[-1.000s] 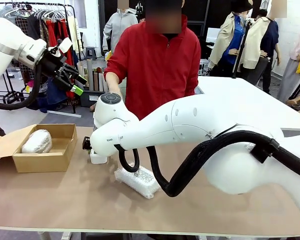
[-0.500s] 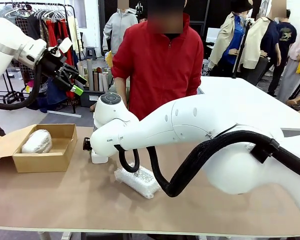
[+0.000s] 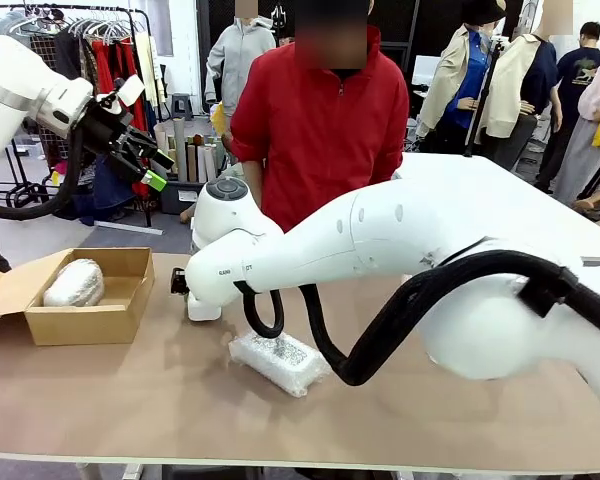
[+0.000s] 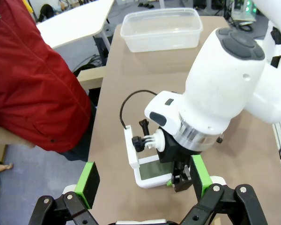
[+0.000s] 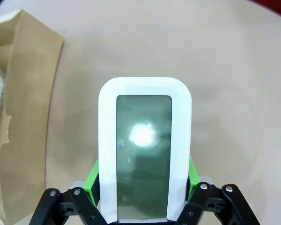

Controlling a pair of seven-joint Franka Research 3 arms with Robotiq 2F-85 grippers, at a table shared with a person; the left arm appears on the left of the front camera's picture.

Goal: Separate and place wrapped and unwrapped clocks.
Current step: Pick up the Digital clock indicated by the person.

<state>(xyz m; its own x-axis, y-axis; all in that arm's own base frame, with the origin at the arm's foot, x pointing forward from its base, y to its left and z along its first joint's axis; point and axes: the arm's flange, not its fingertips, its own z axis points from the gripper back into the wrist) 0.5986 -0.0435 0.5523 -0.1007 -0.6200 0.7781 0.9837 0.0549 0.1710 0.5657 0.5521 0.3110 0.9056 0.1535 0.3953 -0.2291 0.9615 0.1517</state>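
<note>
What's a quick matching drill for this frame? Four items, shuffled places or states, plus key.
Items:
1. bare clock
2. left gripper
3. cardboard box
4. plastic tub

Places or states:
A. see-through, lidless
B. holds a wrapped clock
C. between the right gripper's pads
D. open, held high

Pairs: 1-C, 2-D, 3-B, 4-A

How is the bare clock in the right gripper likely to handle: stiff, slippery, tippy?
The bare clock looks like rigid plastic, so it is probably stiff and light. Its smooth, glossy edges might slip in the right gripper. Stood on its narrow end, it would likely tip.
</note>
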